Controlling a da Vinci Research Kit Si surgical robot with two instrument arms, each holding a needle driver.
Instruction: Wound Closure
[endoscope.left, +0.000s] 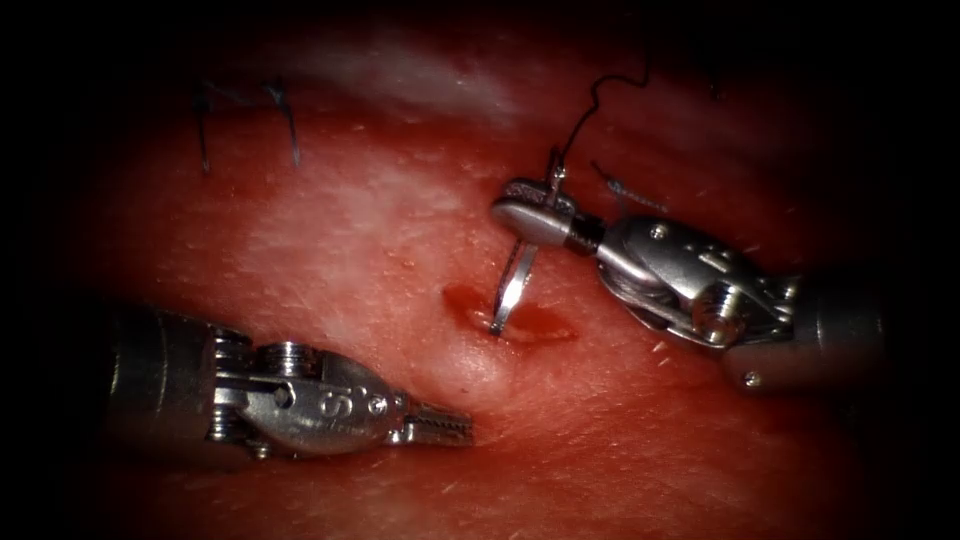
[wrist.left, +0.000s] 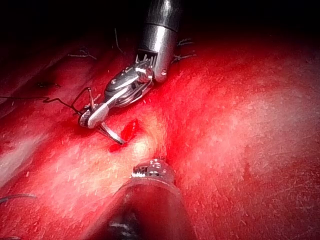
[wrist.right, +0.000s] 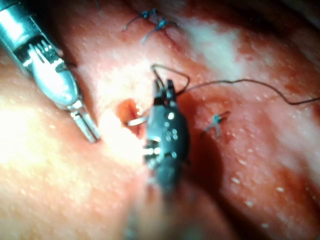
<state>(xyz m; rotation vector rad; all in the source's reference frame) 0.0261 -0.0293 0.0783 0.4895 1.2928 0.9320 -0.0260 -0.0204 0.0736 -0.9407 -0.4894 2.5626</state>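
The needle's tip (endoscope.left: 497, 326) was hidden: its point was buried in the tissue (endoscope.left: 330, 250) at the red, wet opening of the cut (endoscope.left: 515, 322), so only the shining, flattened curve of the needle (endoscope.left: 515, 280) above the surface could be seen. How deep the point lay could not be told. The needle's swaged end was partly covered by the jaws holding it. The dark outer margins of the endoscope view swallowed both shafts, and the far stitches (endoscope.left: 283, 115) were only faintly made out as thin dark strands.

The needle was gripped by the right tool (endoscope.left: 535, 215), its smooth metal jaws pressed together on the needle near its tail end, the curve hanging down from them to the cut. From that end a fine dark thread (endoscope.left: 600, 95) was seen to rise in a kinked, wavy line towards the shadow. A short cut end of thread (endoscope.left: 625, 190) lay on the tissue just beside the right tool's wrist.

The left tool (endoscope.left: 445, 425) was seen low and to the left of the cut, its serrated jaws pressed together with nothing between them, resting against or just above a raised, pale swell of tissue; contact could not be judged. The tissue was glistening, pink-red and finely pitted, with paler fatty patches.

In the left wrist view the right tool (wrist.left: 92, 117) was seen with the needle (wrist.left: 112, 135) entering beside the cut (wrist.left: 131, 129).
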